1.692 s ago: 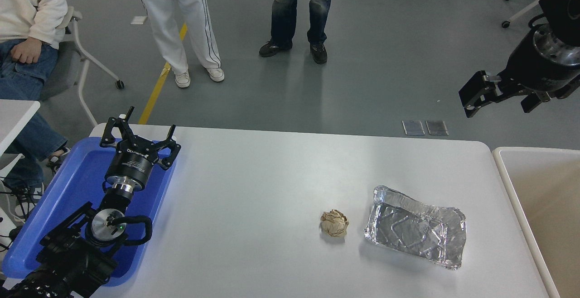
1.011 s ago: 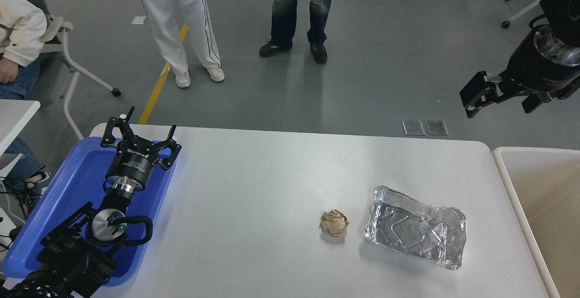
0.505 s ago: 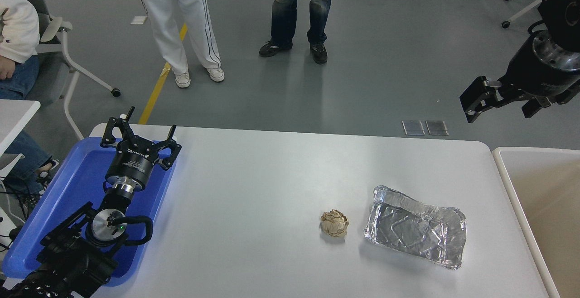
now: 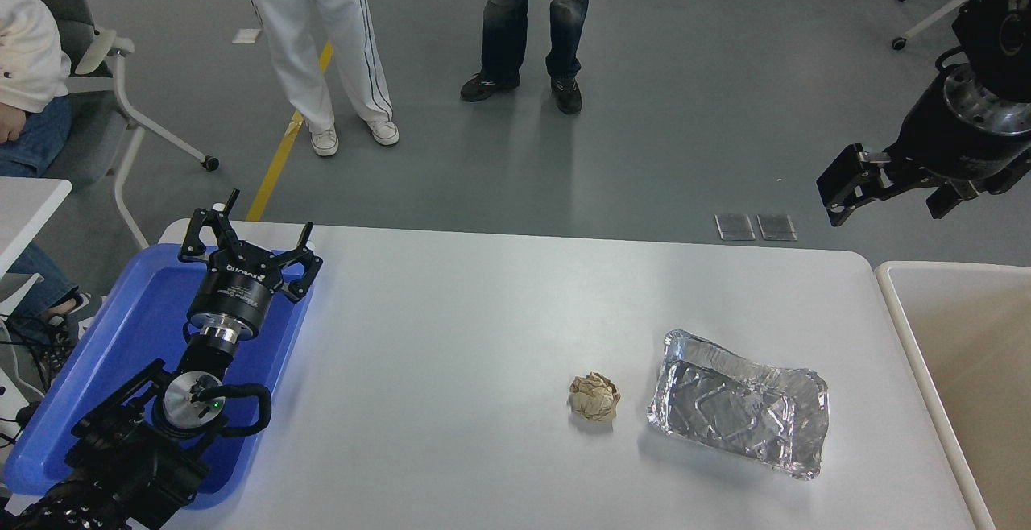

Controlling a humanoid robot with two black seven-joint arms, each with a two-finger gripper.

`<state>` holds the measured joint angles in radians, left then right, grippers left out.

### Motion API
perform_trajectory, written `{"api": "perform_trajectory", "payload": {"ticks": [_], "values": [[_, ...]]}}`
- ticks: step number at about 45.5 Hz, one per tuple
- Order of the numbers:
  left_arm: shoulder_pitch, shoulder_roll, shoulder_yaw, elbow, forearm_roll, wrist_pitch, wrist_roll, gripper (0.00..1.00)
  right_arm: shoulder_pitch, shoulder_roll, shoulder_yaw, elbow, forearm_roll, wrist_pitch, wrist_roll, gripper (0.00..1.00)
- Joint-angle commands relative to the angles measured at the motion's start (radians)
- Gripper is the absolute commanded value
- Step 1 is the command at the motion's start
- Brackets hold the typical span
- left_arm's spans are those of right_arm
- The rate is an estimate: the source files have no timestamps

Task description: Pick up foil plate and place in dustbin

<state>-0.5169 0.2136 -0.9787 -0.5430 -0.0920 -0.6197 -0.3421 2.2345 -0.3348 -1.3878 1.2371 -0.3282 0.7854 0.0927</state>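
Beyond the counter's (image 4: 483, 312) far right corner, the right end effector (image 4: 886, 192), jaws apart and empty, has dipped slightly; the foil plate (image 4: 739, 403) lies untouched beside the dustbin (image 4: 910, 337), approach pending.

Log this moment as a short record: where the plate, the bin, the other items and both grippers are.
foil plate: on the white table, right of centre, untouched
paper ball: just left of the plate, apart from it
dustbin: beside the table's right edge
blue tray: at the table's left end
right gripper: open, empty, raised beyond the table's far right corner
left gripper: open, parked over the tray
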Motion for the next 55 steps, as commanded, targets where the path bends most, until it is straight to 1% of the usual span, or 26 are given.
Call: {"api": "perform_trajectory", "payload": {"ticks": [1, 19, 27, 37, 45, 50, 55], "values": [[0.000, 0.001, 0.000, 0.000, 0.000, 0.000, 0.000, 1.00, -0.001, -0.003, -0.022, 0.001, 0.000, 0.000, -0.001, 1.00], [0.000, 0.000, 0.000, 0.000, 0.000, 0.000, 0.000, 1.00, -0.029, -0.001, -0.014, 0.002, 0.002, 0.000, 0.001, 1.00], [0.000, 0.000, 0.000, 0.000, 0.000, 0.000, 0.000, 1.00, -0.105, 0.005, -0.008, 0.007, 0.041, 0.000, 0.001, 1.00], [0.000, 0.001, 0.000, 0.000, 0.000, 0.000, 0.000, 1.00, -0.173, -0.001, -0.008, 0.005, 0.043, 0.000, -0.001, 1.00], [0.000, 0.000, 0.000, 0.000, 0.000, 0.000, 0.000, 1.00, -0.272, -0.055, -0.004, -0.001, 0.044, 0.000, -0.002, 1.00], [0.000, 0.001, 0.000, 0.000, 0.000, 0.000, 0.000, 1.00, -0.352, -0.064, -0.007, -0.005, 0.040, -0.002, -0.004, 1.00], [0.000, 0.001, 0.000, 0.000, 0.000, 0.000, 0.000, 1.00, -0.424, -0.064, -0.020, -0.008, 0.031, -0.149, -0.002, 1.00]]}}
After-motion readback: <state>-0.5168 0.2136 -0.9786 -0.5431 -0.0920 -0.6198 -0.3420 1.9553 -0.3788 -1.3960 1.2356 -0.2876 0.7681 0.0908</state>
